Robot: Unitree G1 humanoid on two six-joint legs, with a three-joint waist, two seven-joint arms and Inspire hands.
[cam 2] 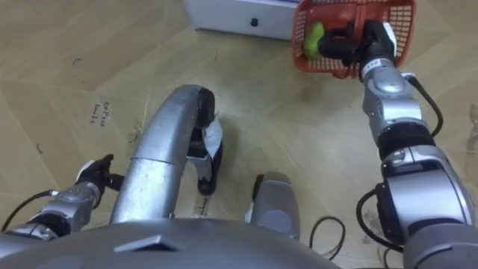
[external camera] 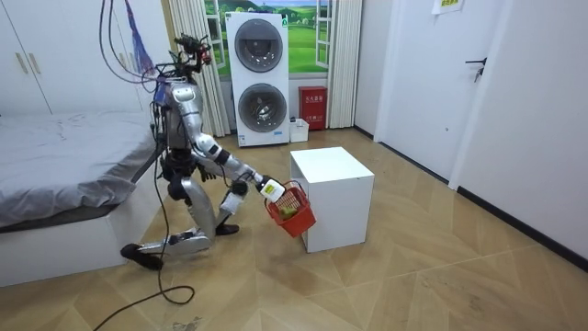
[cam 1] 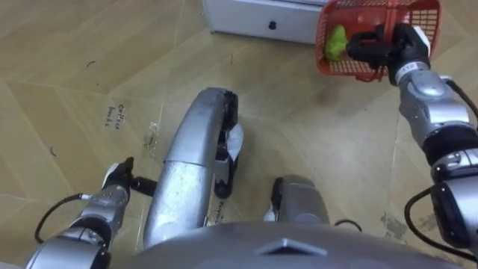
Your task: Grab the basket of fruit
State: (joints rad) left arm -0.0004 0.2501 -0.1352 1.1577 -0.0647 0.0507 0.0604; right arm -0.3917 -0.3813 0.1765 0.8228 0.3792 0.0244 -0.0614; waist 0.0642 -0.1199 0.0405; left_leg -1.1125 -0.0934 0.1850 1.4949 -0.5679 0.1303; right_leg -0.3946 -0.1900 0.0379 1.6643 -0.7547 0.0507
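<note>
- Right hand [cam 1: 382, 46]: fingers curled around the handle of the red fruit basket [cam 1: 426, 22], clamped on it.
- Basket tipped, held clear of the wood floor [cam 1: 75, 67]; green fruit [cam 1: 335, 43] inside.
- Just beside: white cabinet [cam 1: 246, 19].
- Left hand [cam 1: 118, 187] low, near the floor.
- Kneeling on one knee between bed [external camera: 64, 165] and cabinet.

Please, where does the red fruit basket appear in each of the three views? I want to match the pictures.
Left eye view: the red fruit basket is at the top right, gripped by the right hand.
Right eye view: the basket is at the top, right of centre, in the same hand.
Room view: the basket is low at the centre, in front of the kneeling robot.
Shared landmark: the white cabinet beside the basket.
</note>
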